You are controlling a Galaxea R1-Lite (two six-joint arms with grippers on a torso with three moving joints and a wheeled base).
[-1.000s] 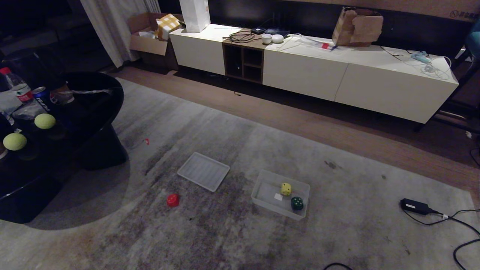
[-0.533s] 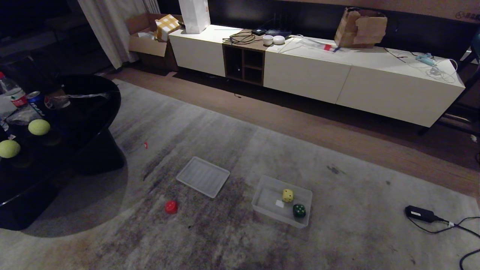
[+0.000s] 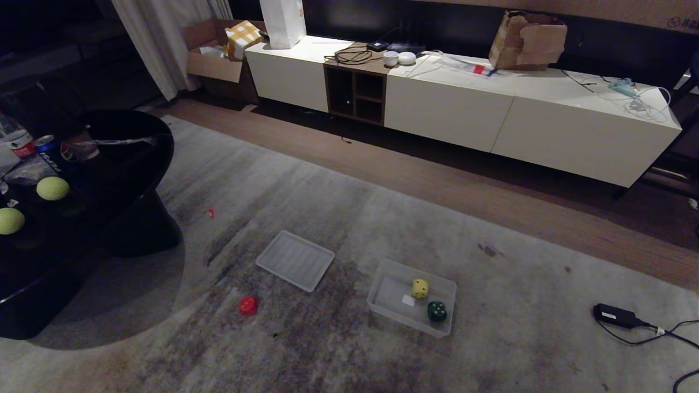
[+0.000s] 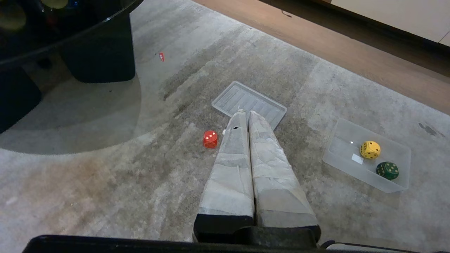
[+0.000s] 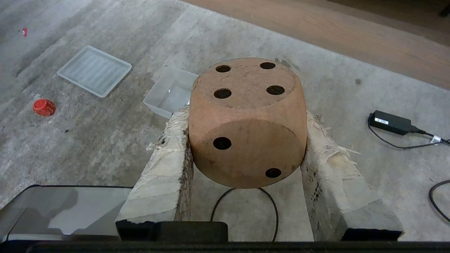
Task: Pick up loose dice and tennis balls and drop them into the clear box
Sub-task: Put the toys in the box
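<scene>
My right gripper is shut on the tan die and holds it above the rug. The clear box sits on the rug with a yellow die and a dark green die inside. The red die lies loose on the rug to the box's left. Two tennis balls rest on the black table at the far left. My left gripper is shut and empty, hanging above the rug near the red die. Neither gripper shows in the head view.
A flat ribbed translucent panel lies between the red die and the box. Bottles and cans stand on the black table. A black power adapter with its cable lies on the rug at the right. A long white cabinet lines the far wall.
The whole head view has shifted, with the rug's things sliding slightly down and the table leftward, so the camera moved. The things themselves have not moved.
</scene>
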